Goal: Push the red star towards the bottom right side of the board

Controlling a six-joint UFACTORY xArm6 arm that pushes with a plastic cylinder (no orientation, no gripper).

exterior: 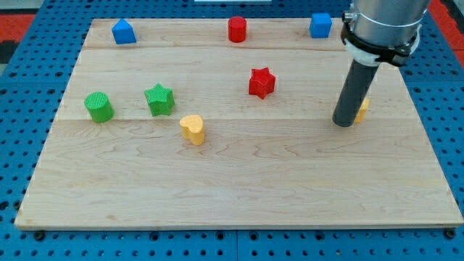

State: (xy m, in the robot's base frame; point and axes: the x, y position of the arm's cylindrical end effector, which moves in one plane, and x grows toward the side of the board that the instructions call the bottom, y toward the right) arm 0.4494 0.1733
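Toward the right side of the frame, my tip point(345, 122) is resting on the wooden board point(239, 188), and since the arm is ending in a plain dark rod, no jaws are showing to be spread or pressed together. Just beside the tip on its right, a yellow block point(362, 109) is peeking out from behind the rod, mostly hidden, so its shape cannot be made out. Well apart to the left of the tip, the red star point(262, 82) is sitting slightly above the frame's centre. Further left, a yellow heart point(193, 129) is lying below a green star point(159, 99), with a green cylinder point(98, 106) near it toward the left edge. Along the upper edge of the board, a blue block point(124, 32) is standing at upper left, a red cylinder point(237, 30) at upper centre, and a blue cube point(320, 25) at upper right, close to the arm's grey housing.
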